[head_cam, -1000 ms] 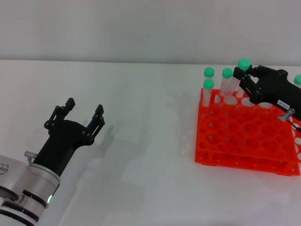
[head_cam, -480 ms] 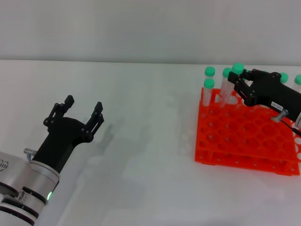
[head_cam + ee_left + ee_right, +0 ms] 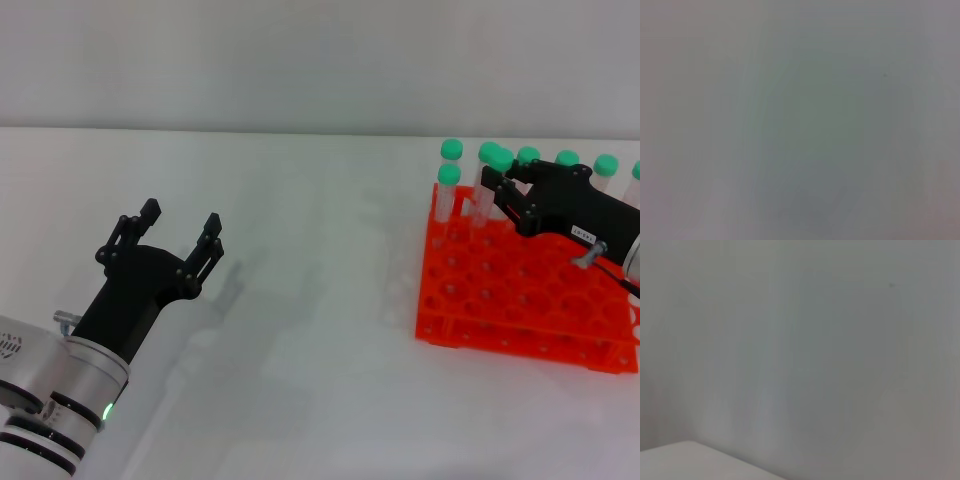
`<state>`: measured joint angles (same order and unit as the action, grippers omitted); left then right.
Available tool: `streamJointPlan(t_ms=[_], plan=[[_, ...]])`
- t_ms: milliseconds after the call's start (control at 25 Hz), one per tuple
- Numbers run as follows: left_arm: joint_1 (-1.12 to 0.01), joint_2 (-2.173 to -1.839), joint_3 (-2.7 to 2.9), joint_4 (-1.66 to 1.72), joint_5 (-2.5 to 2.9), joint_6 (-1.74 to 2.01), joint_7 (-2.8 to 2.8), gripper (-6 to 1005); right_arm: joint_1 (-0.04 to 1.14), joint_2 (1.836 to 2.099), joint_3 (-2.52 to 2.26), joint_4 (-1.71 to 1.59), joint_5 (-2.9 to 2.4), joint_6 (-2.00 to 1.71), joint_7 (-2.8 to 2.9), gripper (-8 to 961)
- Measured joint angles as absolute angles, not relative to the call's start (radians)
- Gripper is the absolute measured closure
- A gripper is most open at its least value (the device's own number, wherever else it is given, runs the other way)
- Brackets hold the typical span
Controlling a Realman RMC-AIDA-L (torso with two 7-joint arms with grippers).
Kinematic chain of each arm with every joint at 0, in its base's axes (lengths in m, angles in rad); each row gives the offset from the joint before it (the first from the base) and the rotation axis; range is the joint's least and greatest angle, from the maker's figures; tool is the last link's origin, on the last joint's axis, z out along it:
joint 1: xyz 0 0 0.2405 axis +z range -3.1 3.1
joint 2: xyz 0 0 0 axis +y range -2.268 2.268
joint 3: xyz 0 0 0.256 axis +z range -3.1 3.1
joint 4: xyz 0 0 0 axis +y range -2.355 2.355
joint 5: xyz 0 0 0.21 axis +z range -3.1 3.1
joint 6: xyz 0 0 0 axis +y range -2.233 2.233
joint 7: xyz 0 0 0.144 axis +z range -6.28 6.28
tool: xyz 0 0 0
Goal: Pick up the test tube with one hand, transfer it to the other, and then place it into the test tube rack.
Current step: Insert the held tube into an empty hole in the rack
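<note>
White table [image 3: 320, 330], plain and matte, spanning the whole head view up to a pale wall at the far edge. Standing directly on it at the right: orange-red test tube rack [image 3: 520, 300], two-tiered, top plate full of round holes, its near edge slightly slanted to the table's front. Faint grey shadows on the surface at left and just left of the rack. Wrist views: featureless pale grey, but for a white surface's edge at the lower left of the right one.

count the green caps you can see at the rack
7 green caps, most along the far edge of the test tube rack: by the right claw. A partial cap at the picture's right edge and others behind the claw may go uncounted.
</note>
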<state>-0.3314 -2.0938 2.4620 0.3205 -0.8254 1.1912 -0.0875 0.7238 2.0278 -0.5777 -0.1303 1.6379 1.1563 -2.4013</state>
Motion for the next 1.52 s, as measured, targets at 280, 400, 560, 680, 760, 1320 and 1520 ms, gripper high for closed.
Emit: streamJointPlan(t_ms=[280, 400, 560, 680, 760, 1320, 1520], plan=[[-0.331, -2.094, 2.462, 0.321, -0.825, 1.19, -0.087, 233, 0.73, 2.028, -0.585, -0.122, 1.639, 1.134, -2.404, 748], [-0.331, -2.094, 2.462, 0.321, -0.825, 1.19, -0.087, 233, 0.734, 2.028, -0.592, -0.116, 1.639, 1.116, -2.41, 748], [-0.331, -2.094, 2.463, 0.321, -0.825, 1.19, -0.087, 233, 0.741, 2.028, -0.595, -0.107, 1.64, 1.112, -2.414, 748], [-0.331, -2.094, 2.465, 0.321, -0.825, 1.19, -0.087, 233, 0.743, 2.028, -0.601, -0.106, 1.64, 1.107, -2.414, 748], [-0.331, -2.094, 2.465, 0.321, -0.825, 1.19, -0.087, 234, 0.743, 2.028, -0.606, -0.106, 1.64, 1.102, -2.414, 748], [-0.323, -2.094, 2.47, 0.321, -0.825, 1.198, -0.089, 234, 0.74, 2.028, -0.622, -0.104, 1.639, 1.098, -2.422, 747], [-0.322, -2.094, 2.47, 0.321, -0.825, 1.198, -0.089, 235, 0.737, 2.028, -0.622, -0.104, 1.638, 1.092, -2.422, 747]])
